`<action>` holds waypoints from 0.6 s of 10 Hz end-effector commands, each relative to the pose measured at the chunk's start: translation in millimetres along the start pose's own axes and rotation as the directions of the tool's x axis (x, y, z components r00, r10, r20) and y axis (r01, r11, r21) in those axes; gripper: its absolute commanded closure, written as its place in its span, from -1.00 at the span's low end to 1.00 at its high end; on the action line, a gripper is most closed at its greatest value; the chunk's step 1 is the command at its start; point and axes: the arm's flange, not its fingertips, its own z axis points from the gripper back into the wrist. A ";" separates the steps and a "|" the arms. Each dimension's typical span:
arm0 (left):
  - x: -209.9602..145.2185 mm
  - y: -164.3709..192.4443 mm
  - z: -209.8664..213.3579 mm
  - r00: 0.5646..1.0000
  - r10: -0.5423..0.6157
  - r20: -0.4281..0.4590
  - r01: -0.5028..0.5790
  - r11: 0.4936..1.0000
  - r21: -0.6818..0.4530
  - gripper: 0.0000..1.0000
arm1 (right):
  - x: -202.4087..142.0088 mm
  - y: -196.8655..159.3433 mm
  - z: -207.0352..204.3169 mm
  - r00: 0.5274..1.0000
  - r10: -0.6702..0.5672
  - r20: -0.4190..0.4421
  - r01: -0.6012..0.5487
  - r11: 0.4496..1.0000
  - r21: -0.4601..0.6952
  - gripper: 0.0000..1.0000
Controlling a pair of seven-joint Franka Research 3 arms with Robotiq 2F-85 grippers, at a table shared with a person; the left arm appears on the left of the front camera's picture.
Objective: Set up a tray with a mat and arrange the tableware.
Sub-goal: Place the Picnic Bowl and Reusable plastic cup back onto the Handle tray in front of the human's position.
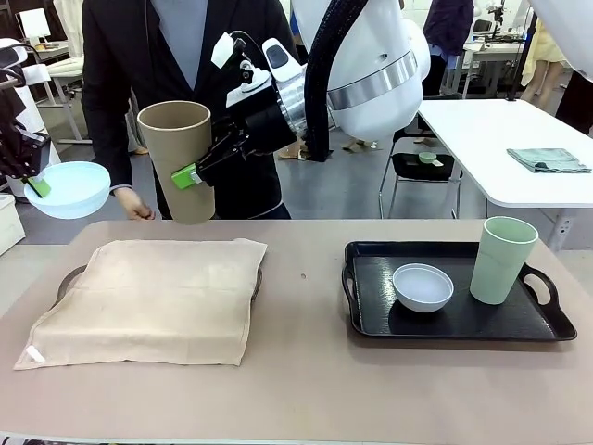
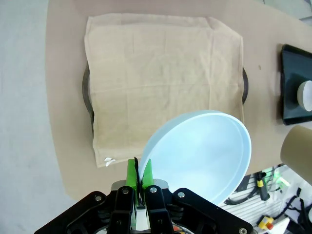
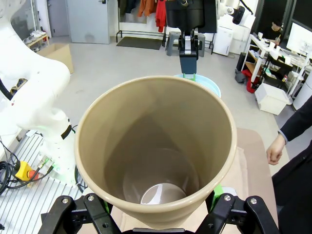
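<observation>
Tall tan cup (image 1: 176, 158), pale blue bowl (image 1: 69, 188)

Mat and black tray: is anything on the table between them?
No. In the front view, the tabletop between the mat and the black tray is bare, apart from a small dark mark.

Mat (image 1: 148, 297) draped over left tray (image 1: 67, 278), right tray (image 1: 463, 329) holding bowl (image 1: 422, 286) left of cup (image 1: 501, 260), person (image 1: 185, 56) behind table (image 1: 306, 389)

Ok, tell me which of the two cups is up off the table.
The tan-brown cup: the right gripper holds it in the air. The pale green cup stands upright on the black tray beside the white bowl.
</observation>
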 end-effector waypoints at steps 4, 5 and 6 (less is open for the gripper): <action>0.2 0.3 0.1 1.000 -0.003 0.018 0.003 1.000 -0.001 1.00 | 0.5 0.2 -0.9 1.000 0.016 0.001 -0.016 1.000 0.002 -0.59; 0.2 0.3 0.1 1.000 -0.003 0.018 0.003 1.000 -0.001 1.00 | 0.5 0.2 -0.9 1.000 0.016 0.001 -0.016 1.000 0.002 -0.59; 0.2 0.3 0.1 1.000 -0.003 0.018 0.003 1.000 -0.001 1.00 | 0.5 0.2 -0.9 1.000 0.016 0.001 -0.016 1.000 0.002 -0.59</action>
